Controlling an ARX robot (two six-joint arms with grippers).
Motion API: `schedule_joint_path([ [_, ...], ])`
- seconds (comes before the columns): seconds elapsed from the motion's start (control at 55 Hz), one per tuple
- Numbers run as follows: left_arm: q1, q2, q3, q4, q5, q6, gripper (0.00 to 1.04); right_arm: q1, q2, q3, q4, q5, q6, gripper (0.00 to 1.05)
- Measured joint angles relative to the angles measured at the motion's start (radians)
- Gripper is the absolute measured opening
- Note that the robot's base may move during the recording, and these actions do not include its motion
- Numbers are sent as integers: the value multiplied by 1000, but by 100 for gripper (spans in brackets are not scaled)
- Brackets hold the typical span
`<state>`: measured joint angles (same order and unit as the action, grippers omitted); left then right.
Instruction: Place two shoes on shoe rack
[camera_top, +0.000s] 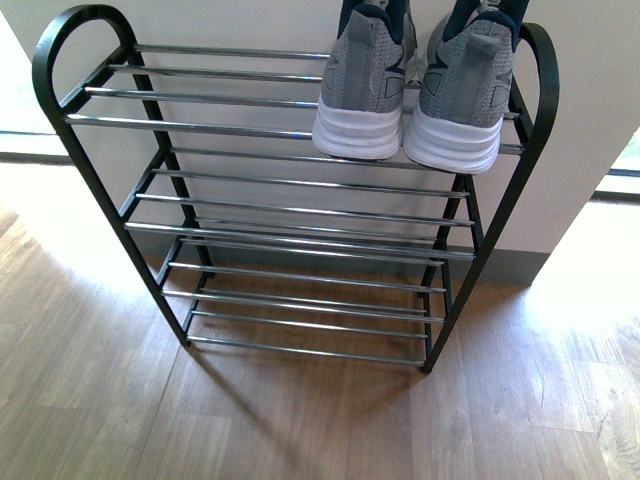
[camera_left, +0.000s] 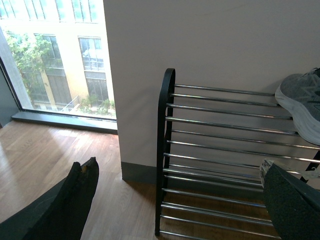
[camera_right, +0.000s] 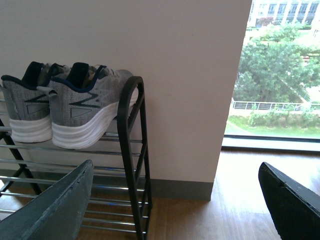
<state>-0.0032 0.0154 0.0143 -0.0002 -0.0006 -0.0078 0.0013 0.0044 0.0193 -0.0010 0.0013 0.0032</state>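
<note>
Two grey knit sneakers with white soles, one on the left (camera_top: 365, 85) and one on the right (camera_top: 465, 95), stand side by side, heels toward me, on the right end of the top tier of the shoe rack (camera_top: 250, 125). They also show in the right wrist view (camera_right: 75, 107), and one shows in the left wrist view (camera_left: 302, 102). The rack has a black frame and chrome rods. My left gripper (camera_left: 180, 200) is open and empty, off the rack's left end. My right gripper (camera_right: 175, 200) is open and empty, off the rack's right end. No pale blue slides are in view.
The rack's lower tiers (camera_top: 300, 215) hold nothing. It stands on a wood floor (camera_top: 120, 420) against a pale wall (camera_right: 190, 75) with a grey skirting. Floor-length windows lie to the left (camera_left: 55, 55) and to the right (camera_right: 280, 75).
</note>
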Motion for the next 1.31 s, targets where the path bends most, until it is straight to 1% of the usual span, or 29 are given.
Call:
schedule_joint_path([
  [1.308,0,0,0,0,1,0,95,0,0,0,0,1,0,96],
])
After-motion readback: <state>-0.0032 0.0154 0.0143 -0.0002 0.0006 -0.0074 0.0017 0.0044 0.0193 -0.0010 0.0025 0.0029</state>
